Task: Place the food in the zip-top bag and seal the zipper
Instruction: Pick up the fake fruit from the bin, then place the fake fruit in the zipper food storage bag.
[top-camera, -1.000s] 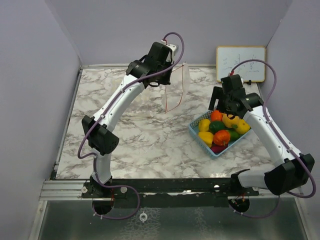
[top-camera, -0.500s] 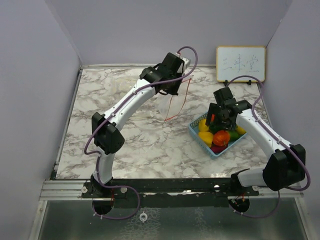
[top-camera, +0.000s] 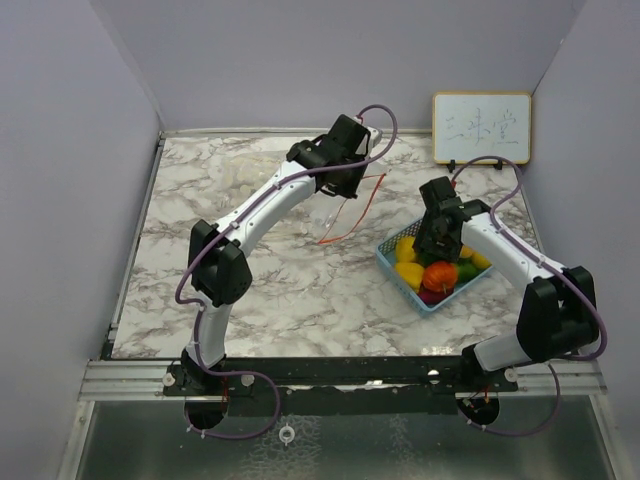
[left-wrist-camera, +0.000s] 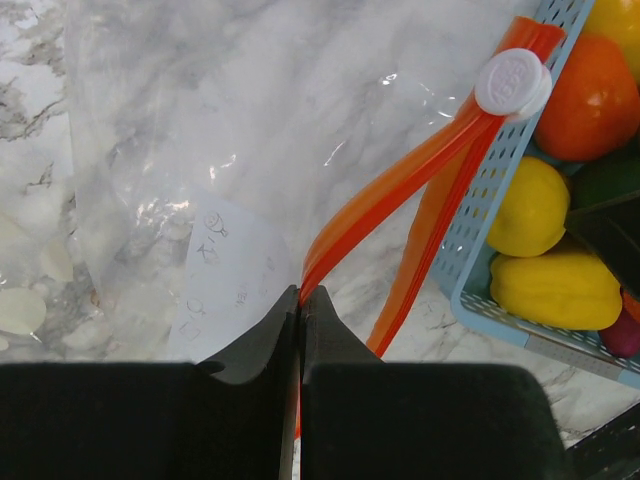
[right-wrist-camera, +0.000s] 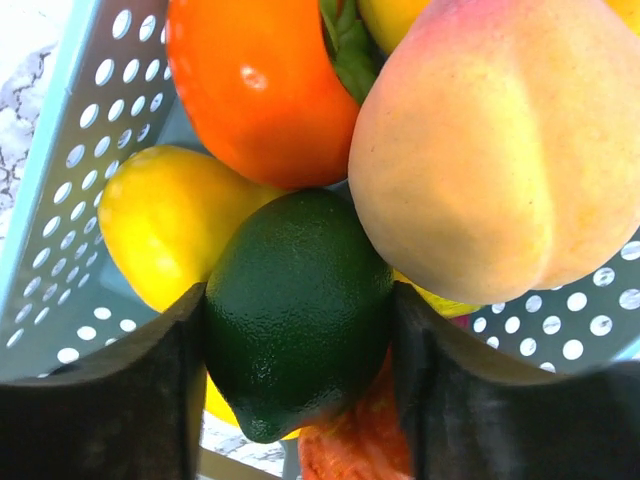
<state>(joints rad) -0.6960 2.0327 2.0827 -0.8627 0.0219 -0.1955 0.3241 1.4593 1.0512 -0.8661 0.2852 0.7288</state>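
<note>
The clear zip-top bag (top-camera: 333, 216) with an orange zipper strip (left-wrist-camera: 400, 180) and a white slider (left-wrist-camera: 513, 83) hangs over the table just left of the basket. My left gripper (left-wrist-camera: 300, 292) is shut on the bag's zipper edge and also shows in the top view (top-camera: 347, 192). The food lies in the light blue basket (top-camera: 432, 303): a green lime (right-wrist-camera: 290, 270), a peach (right-wrist-camera: 500, 150), an orange fruit (right-wrist-camera: 260, 90) and yellow pieces (right-wrist-camera: 160, 230). My right gripper (right-wrist-camera: 298, 310) is down in the basket (top-camera: 437, 243), its fingers pressed on both sides of the lime.
A small whiteboard (top-camera: 482, 127) leans on the back wall at the right. The basket's perforated wall (right-wrist-camera: 60, 250) is close to my right gripper's left finger. In the left wrist view the basket's corner (left-wrist-camera: 470, 235) sits right beside the bag's zipper. Walls enclose the marble table (top-camera: 200, 200).
My left arm has swung the bag right and down, close to the basket. My right gripper has dropped into the basket and closed around the green lime.
</note>
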